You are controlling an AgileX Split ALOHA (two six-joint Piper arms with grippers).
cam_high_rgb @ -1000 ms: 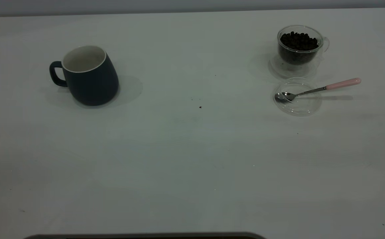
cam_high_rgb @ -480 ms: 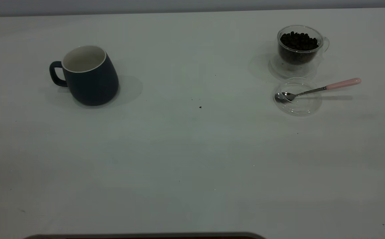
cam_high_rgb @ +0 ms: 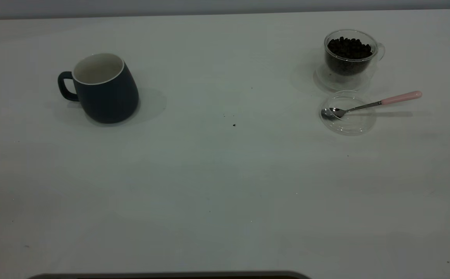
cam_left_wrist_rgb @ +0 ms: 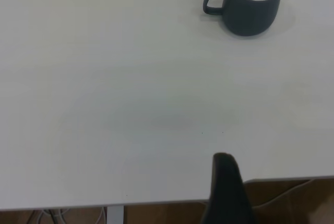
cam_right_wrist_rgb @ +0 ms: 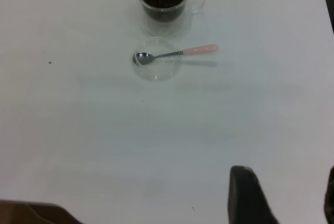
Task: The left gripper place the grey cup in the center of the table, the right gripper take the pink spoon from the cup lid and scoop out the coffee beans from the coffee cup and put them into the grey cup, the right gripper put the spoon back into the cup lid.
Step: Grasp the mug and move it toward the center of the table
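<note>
Grey cup (cam_high_rgb: 104,91) upright far left of coffee cup (cam_high_rgb: 349,56), coffee beans (cam_high_rgb: 349,47) inside, pink spoon (cam_high_rgb: 372,104) bowl in cup lid (cam_high_rgb: 347,120) just before it, left gripper open, right gripper part open.

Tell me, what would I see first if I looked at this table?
Probably the grey cup, standing alone on the left side of the white table. Next, far right, the glass coffee cup full of dark coffee beans, with the pink spoon resting its bowl in the cup lid in front.
</note>
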